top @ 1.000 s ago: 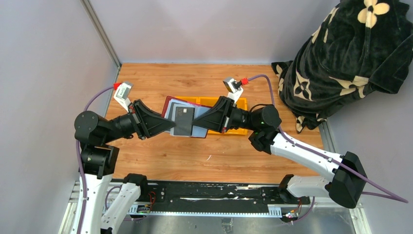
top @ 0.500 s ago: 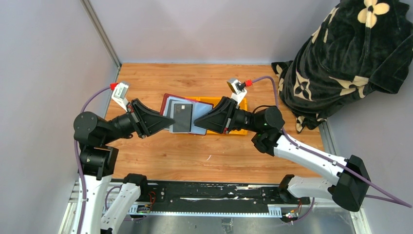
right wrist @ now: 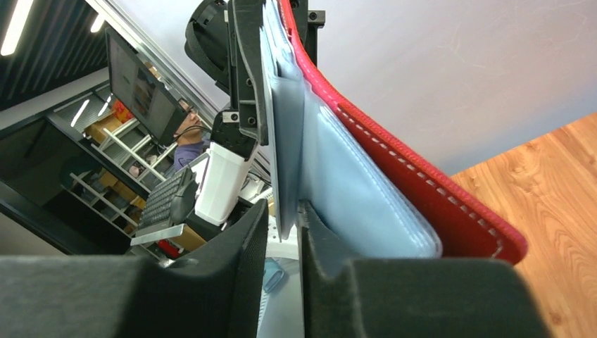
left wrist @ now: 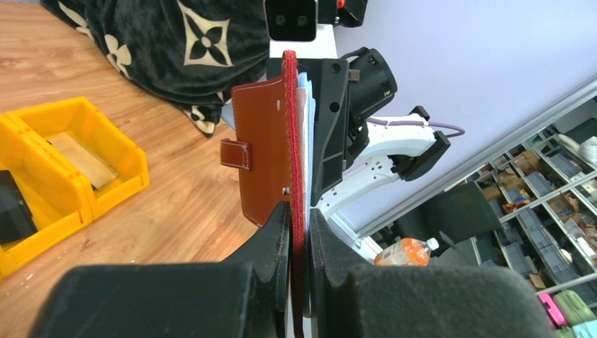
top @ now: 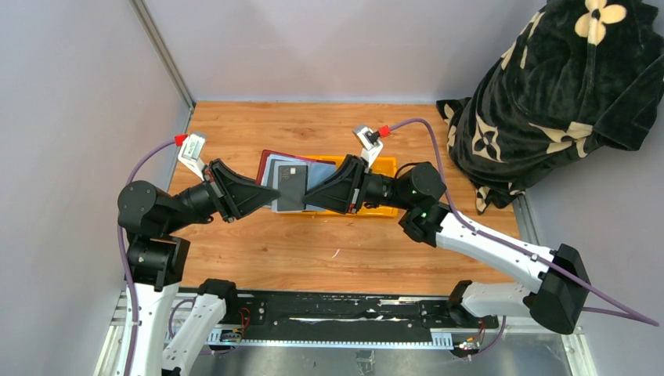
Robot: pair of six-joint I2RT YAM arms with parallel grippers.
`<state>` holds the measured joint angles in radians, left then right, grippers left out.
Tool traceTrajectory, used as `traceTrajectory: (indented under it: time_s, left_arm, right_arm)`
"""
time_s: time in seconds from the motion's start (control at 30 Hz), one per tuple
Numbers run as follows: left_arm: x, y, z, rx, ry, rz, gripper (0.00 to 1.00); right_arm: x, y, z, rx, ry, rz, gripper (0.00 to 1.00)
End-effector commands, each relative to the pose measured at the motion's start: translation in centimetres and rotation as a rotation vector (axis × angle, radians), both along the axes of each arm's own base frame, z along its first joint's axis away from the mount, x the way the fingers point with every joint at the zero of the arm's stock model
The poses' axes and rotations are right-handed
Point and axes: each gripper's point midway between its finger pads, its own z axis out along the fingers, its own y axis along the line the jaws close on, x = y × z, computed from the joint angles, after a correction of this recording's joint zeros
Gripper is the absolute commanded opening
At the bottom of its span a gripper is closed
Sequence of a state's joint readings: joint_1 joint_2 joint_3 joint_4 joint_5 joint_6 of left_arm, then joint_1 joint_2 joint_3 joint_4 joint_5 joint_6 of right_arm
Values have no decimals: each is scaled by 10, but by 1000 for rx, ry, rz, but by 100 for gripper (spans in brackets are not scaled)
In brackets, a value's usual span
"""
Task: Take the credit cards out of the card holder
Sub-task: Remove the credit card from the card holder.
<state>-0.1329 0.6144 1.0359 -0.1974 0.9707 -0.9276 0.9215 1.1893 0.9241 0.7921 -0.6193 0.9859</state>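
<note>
moved: right hand (top: 315, 192) slid left vs the earlier frame, jaws parting | step: regrip dark card (top: 291, 184); bite the card only, not the sleeve, pull straight out | right hand: slightly spread, straddling a thin edge, unclamped | left hand (left wrist: 299, 215): pinching card holder (left wrist: 262, 148) edge, upright above table (top: 313, 258)

Top view: bright, even, diffuse light from above; only soft faint shadows on table (top: 258, 258); sharp edge to edge. Left wrist view: card holder (left wrist: 264, 162) crisp & well lit, left gripper (left wrist: 299, 210) near lens dark, soft-focus; bg shelves (left wrist: 542, 183) hazy, wide-angle bend at edges. Right wrist view: right gripper (right wrist: 283, 205) black blur, strip lights (right wrist: 13, 32) top left blown out, bg room dim, wall (right wrist: 457, 70) pale, flat-lit
</note>
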Motion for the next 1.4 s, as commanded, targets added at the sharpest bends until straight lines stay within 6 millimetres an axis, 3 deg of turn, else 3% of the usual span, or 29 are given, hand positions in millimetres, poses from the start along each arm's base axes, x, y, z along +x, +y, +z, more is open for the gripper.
traceTrajectory:
  time_s: [0.0, 0.17, 0.43, 0.53, 0.7, 0.9, 0.97, 1.13, 1.37]
  left_arm:
    - [-8, 1, 12, -6, -50, 3, 12]
    - [-9, 1, 16, -12, -50, 2, 14]
    - [-6, 1, 21, -34, -32, 2, 25]
    - [-7, 0, 25, -38, -37, -6, 21]
    - [-8, 0, 28, -46, -41, -9, 6]
    - [-9, 1, 29, -56, -50, -9, 0]
    - [-8, 1, 28, -56, -52, -3, 0]
    - [-8, 1, 25, -54, -53, 1, 0]
    - [-10, 1, 25, -51, -56, -4, 0]
  right_arm:
    - [-10, 3, 19, 59, -40, 52, 20]
    - [-19, -6, 27, 124, -42, 84, 0]
    - [-25, -17, 31, 168, -51, 81, 0]
    - [-23, -17, 25, 156, -34, 68, 0]
    - [-19, -20, 18, 156, -24, 38, 0]
    - [-18, -23, 16, 157, -17, 24, 0]
    - [-18, -23, 19, 165, -19, 28, 3]
    - [-19, -21, 30, 186, -27, 50, 26]
    - [-18, -19, 42, 220, -27, 61, 24]
